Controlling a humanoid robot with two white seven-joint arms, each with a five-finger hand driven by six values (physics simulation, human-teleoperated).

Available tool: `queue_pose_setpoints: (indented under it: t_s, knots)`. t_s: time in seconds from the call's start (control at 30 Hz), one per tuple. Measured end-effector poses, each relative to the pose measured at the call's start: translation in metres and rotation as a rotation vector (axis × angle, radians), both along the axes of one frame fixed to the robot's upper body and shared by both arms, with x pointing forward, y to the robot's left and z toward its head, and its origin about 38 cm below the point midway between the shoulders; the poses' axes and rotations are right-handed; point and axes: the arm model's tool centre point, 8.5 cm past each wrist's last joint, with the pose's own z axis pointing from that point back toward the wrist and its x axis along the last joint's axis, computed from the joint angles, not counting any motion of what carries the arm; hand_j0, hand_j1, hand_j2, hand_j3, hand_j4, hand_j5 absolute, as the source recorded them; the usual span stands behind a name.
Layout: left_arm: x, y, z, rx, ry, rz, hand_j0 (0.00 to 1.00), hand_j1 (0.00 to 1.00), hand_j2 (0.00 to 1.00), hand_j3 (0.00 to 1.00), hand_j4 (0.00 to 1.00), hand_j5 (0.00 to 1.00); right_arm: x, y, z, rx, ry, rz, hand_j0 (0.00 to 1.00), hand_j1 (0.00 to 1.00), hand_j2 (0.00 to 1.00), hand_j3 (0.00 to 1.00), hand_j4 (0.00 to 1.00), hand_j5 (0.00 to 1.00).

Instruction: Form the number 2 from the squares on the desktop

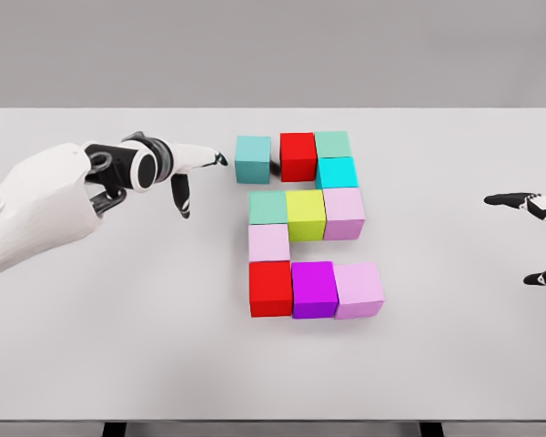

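Single head view, steeply down onto the desktop (pixel 91 364), seemingly close.

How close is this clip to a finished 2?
Mostly done: the middle row, the pink connector and the bottom row sit tight in a 2 shape. In hand: the left robot hand, fingers open, is beside the teal cube, which stands slightly apart from the red cube. Left: closing that gap. The right robot hand is idle.

The table (pixel 91 346) is plain pale grey. The blocks are plain-coloured: teal (pixel 253 159), red (pixel 298 156), sea-green (pixel 332 144), cyan (pixel 337 172), a second sea-green (pixel 267 208), yellow-green (pixel 305 214), three lilac (pixel 344 212) (pixel 268 242) (pixel 358 289), a second red (pixel 270 288), and purple (pixel 314 289). Both hands (pixel 168 168) (pixel 537 232) are white with black fingertips.
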Motion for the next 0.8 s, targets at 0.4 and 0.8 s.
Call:
queue_pose_setpoints:
  t_s: [0.4, 0.8]
  knots:
    - [-0.001, -0.009, -0.002, -0.003, 0.004, -0.015, 1.0, 1.0, 1.0, 1.0, 1.0, 1.0, 0.0, 0.0, 0.0, -0.001, 0.0, 0.001, 1.0, 1.0, 1.0, 1.0, 1.0, 1.0]
    - [0.003, -0.014, -0.005, 0.002, 0.003, -0.009, 1.0, 1.0, 1.0, 1.0, 1.0, 1.0, 0.0, 0.0, 0.0, 0.0, 0.0, 0.001, 1.0, 1.0, 1.0, 1.0, 1.0, 1.0]
